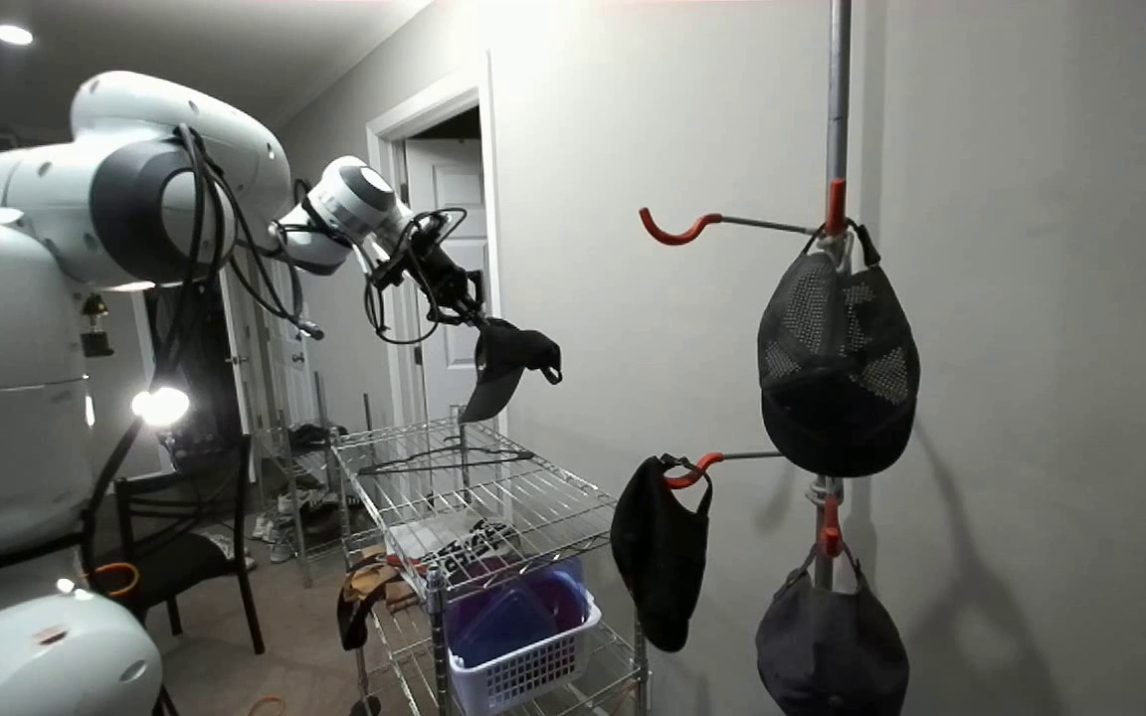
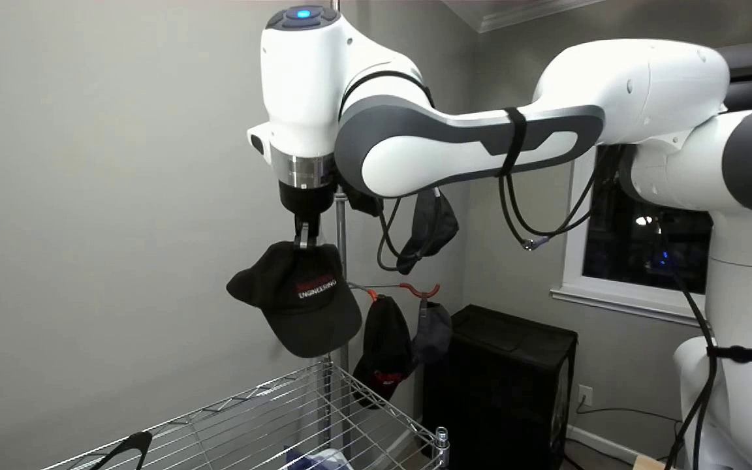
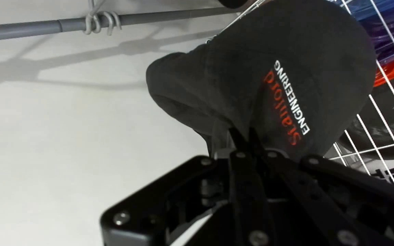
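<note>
The hand (image 2: 304,243) pinches the cap (image 2: 297,303), which hangs just below it; the shelf (image 2: 386,403) lies lower. Carrying seems the current step; the next move likely calls for bringing the cap to the bare hook (image 1: 670,238), well apart from the hand.

This place appears to be a room of a home. In an exterior view, a white panelled door (image 1: 449,174) stands at eleven o'clock, a round ceiling lamp (image 1: 13,35) at ten, and near eight are a dark chair (image 1: 185,565) and several shoes (image 1: 284,540). In an exterior view, a window (image 2: 617,251) is at three o'clock, crown moulding (image 2: 532,13) at one, and a wall outlet (image 2: 585,395) at four.
</note>
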